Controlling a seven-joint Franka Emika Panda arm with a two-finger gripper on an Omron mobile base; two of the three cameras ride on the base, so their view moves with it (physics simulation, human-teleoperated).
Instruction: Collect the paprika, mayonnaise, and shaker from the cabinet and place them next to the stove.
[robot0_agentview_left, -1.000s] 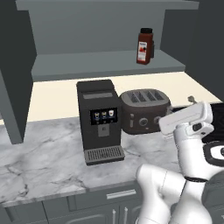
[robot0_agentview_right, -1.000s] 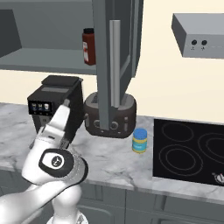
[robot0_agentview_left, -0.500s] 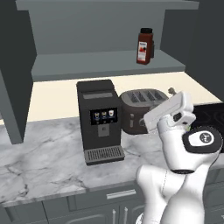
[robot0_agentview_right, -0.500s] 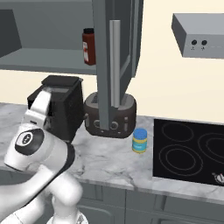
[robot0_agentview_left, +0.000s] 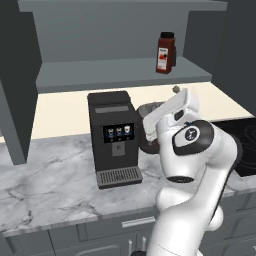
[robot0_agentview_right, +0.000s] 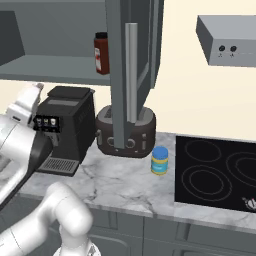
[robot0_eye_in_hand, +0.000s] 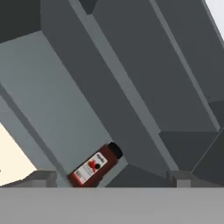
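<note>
The paprika (robot0_agentview_left: 165, 53) (robot0_agentview_right: 101, 53) stands upright at the right end of the open cabinet's shelf (robot0_agentview_left: 120, 76); in the hand view it (robot0_eye_in_hand: 95, 166) lies ahead, between my fingertips but far off. My gripper (robot0_agentview_left: 180, 92) (robot0_agentview_right: 34, 89) (robot0_eye_in_hand: 109, 178) is open and empty, raised below and in front of the shelf and pointing up at it. The mayonnaise (robot0_agentview_right: 160, 160) sits on the counter just left of the stove (robot0_agentview_right: 215, 175) (robot0_agentview_left: 242, 137). The shaker is mostly hidden behind the paprika.
A black coffee machine (robot0_agentview_left: 114, 137) (robot0_agentview_right: 65, 125) and a dark toaster (robot0_agentview_right: 125, 134) stand on the marble counter below the cabinet. The open cabinet door (robot0_agentview_right: 145, 50) with its bar handle (robot0_agentview_right: 131, 85) hangs over the toaster. A range hood (robot0_agentview_right: 227, 40) is mounted above the stove.
My arm has swung left and lifted the hand up toward the cabinet shelf. The jaws have stayed open. The paprika and mayonnaise have not moved.
</note>
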